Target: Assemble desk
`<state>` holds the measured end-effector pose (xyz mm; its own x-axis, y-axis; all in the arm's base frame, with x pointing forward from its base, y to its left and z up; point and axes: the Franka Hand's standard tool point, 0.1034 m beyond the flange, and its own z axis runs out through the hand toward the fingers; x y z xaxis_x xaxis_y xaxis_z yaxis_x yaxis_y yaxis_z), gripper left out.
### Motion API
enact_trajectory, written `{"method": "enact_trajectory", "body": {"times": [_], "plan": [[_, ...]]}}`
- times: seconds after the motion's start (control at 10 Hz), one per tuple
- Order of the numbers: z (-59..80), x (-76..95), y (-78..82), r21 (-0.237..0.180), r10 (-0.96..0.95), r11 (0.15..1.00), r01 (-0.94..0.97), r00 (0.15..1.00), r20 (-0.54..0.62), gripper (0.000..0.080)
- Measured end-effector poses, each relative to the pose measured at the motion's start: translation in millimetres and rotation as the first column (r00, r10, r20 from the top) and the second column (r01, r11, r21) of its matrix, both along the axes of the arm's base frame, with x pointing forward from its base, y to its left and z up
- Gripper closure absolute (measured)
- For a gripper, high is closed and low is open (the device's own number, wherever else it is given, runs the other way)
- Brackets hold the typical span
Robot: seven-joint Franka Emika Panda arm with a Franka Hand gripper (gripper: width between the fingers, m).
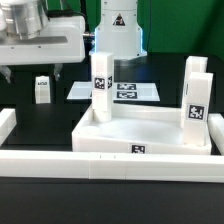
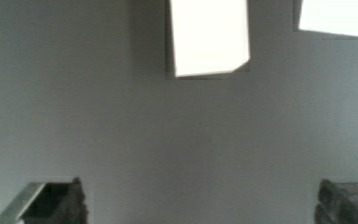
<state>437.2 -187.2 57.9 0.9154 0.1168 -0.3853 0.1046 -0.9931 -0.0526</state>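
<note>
The white tabletop (image 1: 150, 132) lies rim up in the middle of the table. One white leg (image 1: 100, 82) stands upright at its far corner on the exterior view's left. Two more legs (image 1: 197, 104) (image 1: 193, 68) stand at its right side. A loose leg (image 1: 42, 90) lies on the dark table to the left. My gripper (image 1: 33, 70) hangs above the table, slightly in front of that loose leg, open and empty. In the wrist view, my gripper (image 2: 197, 205) has its fingertips (image 2: 51, 205) wide apart over bare table, with a white post (image 2: 211, 38) farther off.
Long low white border rails run along the front (image 1: 100, 166) and the left (image 1: 7, 125). The marker board (image 1: 128, 91) lies flat behind the tabletop. The robot's white base (image 1: 118, 30) stands at the back. A white patch (image 2: 339, 15) shows at the wrist view's corner.
</note>
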Motion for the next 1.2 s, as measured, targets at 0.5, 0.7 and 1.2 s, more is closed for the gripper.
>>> {"method": "enact_trajectory", "body": {"times": [0.5, 0.7, 1.2], "plan": [[-13.3, -12.8, -8.4, -0.048, 0.028, 0.998, -0.041, 0.966, -0.256, 0.0150], [-20.8, -16.5, -13.5, -0.075, 0.085, 0.992, -0.103, 0.973, -0.217, 0.0150], [-23.8, -26.7, -10.3, -0.061, 0.097, 0.991, -0.120, 0.951, -0.295, 0.0150]]}}
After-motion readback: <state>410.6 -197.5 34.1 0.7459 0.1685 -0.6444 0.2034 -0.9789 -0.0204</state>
